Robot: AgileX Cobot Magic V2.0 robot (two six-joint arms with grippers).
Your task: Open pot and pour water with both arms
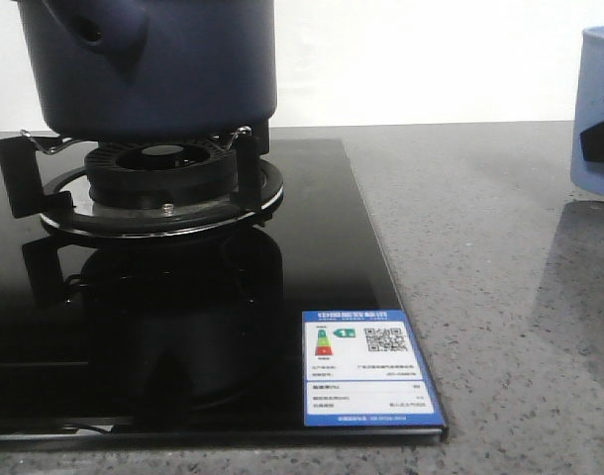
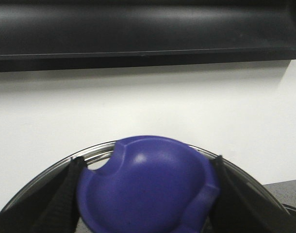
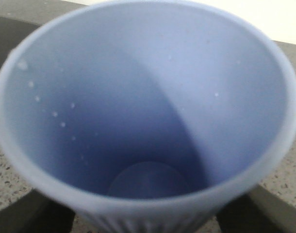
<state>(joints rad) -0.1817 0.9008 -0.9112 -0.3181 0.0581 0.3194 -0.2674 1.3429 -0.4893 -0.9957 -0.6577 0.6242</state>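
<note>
A dark blue pot sits on the wire supports of a gas burner at the far left of a glossy black stove, its stubby hollow handle facing the camera. The left wrist view shows the left gripper with black fingers clenched on either side of the rounded purple-blue knob of a lid. A printed label is stuck on the stove's front right corner. Further right, just above the speckled grey tabletop, is a pale blue cup; the right gripper grasps it, dark fingers against its sides.
</note>
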